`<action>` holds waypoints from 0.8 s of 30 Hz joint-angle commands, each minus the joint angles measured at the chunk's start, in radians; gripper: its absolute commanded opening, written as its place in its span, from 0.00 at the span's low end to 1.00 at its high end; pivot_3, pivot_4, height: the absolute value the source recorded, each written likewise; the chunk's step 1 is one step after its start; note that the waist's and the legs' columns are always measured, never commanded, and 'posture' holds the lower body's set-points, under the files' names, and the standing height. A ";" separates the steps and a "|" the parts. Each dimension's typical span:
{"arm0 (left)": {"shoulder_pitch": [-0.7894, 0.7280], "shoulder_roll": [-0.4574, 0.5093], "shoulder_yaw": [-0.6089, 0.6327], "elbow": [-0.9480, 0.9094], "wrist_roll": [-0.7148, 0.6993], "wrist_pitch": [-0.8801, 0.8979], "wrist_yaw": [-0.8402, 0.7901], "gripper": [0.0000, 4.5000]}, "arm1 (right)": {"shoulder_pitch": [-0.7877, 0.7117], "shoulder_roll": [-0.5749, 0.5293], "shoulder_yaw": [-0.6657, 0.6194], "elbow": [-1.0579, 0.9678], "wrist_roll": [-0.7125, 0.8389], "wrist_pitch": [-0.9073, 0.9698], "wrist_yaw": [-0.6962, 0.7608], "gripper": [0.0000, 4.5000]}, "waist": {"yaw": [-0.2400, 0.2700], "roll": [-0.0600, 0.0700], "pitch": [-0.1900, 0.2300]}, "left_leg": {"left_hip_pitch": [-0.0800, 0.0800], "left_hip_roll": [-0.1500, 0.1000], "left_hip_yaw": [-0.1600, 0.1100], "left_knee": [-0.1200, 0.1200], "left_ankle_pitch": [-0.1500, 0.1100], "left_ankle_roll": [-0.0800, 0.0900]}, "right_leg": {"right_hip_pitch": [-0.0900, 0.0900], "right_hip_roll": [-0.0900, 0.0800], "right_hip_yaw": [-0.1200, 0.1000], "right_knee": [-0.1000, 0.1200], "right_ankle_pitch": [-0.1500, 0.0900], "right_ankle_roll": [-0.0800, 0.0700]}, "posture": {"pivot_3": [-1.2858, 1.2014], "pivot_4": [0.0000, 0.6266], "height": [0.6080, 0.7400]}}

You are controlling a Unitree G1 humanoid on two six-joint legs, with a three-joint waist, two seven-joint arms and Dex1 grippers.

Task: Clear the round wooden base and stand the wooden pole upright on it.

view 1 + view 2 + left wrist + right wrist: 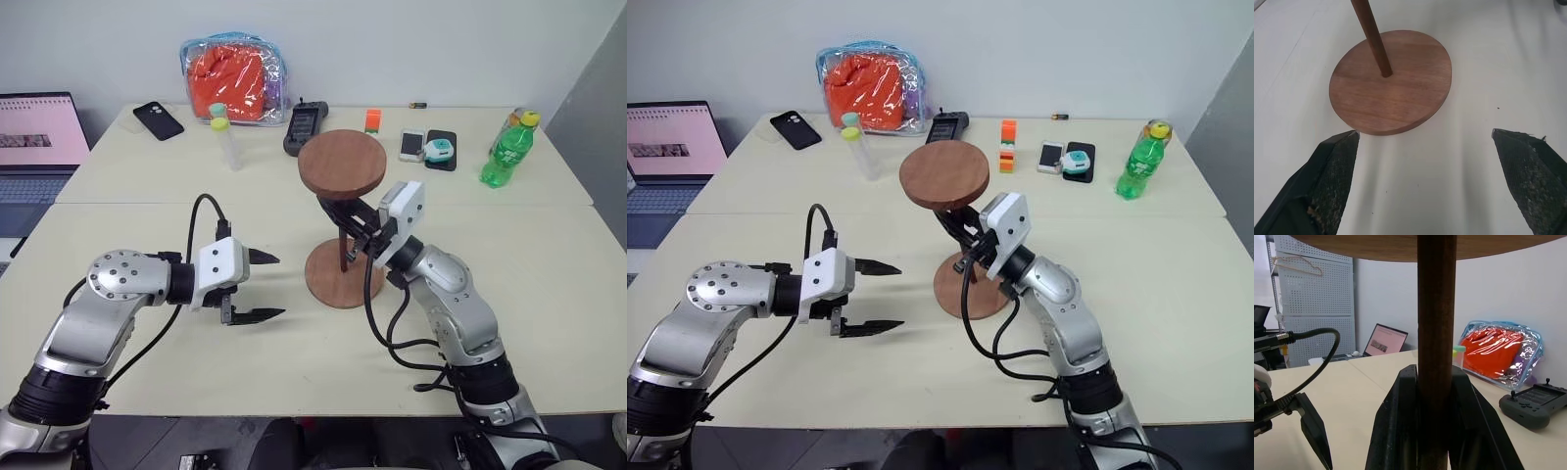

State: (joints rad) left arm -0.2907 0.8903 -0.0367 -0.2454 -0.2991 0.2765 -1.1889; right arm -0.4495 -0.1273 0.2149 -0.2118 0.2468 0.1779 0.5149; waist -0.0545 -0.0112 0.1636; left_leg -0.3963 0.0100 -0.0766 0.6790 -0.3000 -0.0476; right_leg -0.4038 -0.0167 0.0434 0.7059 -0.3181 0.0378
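With my right gripper [351, 232] jaws clamped on the wooden pole [345, 243] seated upright in the round wooden base [343, 273] and left gripper [257, 287] jaws apart at 9 o'clock, next I release gently.

Your base [343, 275], a flat reddish-brown wooden disc, lies flat on the cream table [549, 284] near its middle. Your pole [1436, 347], a thin dark-brown rod, stands nearly upright with its lower end planted at the base's centre, leaning slightly. The smaller round disc [342, 164] fixed to its other end sits at the top, roughly level, like a small tabletop above the base. The right gripper [358, 233] is clamped on the pole partway up.
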 commanded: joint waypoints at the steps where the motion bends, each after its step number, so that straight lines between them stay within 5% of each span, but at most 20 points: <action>1: -0.005 0.003 0.007 -0.036 -0.004 -0.002 0.008 1.00 | 0.040 -0.010 -0.014 0.077 -0.020 0.053 -0.028 0.06 | 0.000 0.000 -0.001 | 0.000 0.000 0.000 0.000 0.000 0.000 | 0.000 0.000 0.000 0.000 0.000 0.000 | 0.52 0.24 1.00; 12: 0.001 0.000 0.013 -0.032 -0.011 0.002 0.009 1.00 | 0.071 -0.037 0.003 0.080 -0.031 0.067 -0.024 0.06 | 0.022 0.000 -0.004 | 0.023 0.000 -0.002 -0.003 -0.001 0.001 | 0.026 0.000 -0.002 -0.009 -0.001 -0.001 | 0.52 0.24 1.00; 24: 0.004 -0.009 0.013 -0.033 -0.013 0.007 0.019 1.00 | 0.108 -0.066 -0.003 0.129 -0.042 0.065 -0.028 0.06 | 0.024 -0.001 -0.005 | 0.031 0.000 -0.001 -0.010 -0.001 0.002 | 0.033 0.000 0.000 -0.013 -0.002 -0.001 | 0.52 0.24 1.00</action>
State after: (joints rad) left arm -0.2863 0.8846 -0.0366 -0.2500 -0.3002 0.2821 -1.1792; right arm -0.4104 -0.1541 0.2084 -0.1897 0.2385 0.1812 0.4809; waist -0.0305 -0.0124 0.1587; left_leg -0.3643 0.0098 -0.0773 0.6685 -0.3014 -0.0456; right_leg -0.3701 -0.0165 0.0429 0.6925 -0.3197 0.0371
